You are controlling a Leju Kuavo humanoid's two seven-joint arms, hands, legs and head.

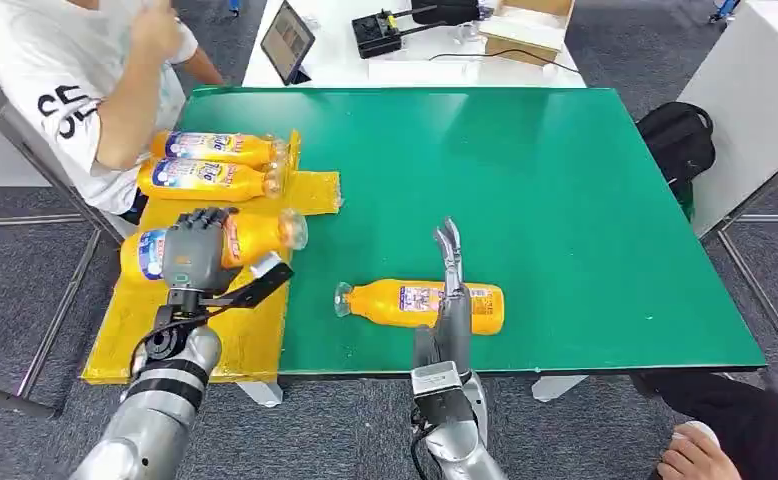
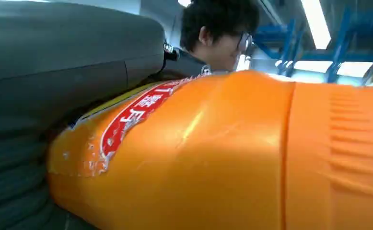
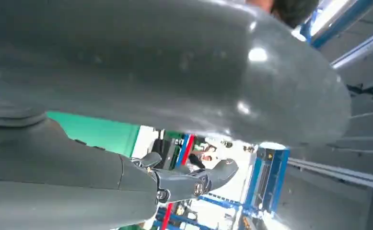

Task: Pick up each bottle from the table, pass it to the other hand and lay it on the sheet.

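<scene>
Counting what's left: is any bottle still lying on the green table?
Yes, one orange bottle lies on the green table, beside the right robot hand.

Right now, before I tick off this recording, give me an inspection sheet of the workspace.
Surface: green table with a yellow sheet along its left edge.
Job's things: two bottles lie on the sheet's far end; a third bottle is over the sheet; a fourth bottle lies on the green table.
Clutter: nothing seen on the green table.
Hands: left hand grips the third bottle; right hand is above the fourth, fingers apart.
Cables: black cable on the white table behind.
Surroundings: seated person, tablet, black backpack.
</scene>
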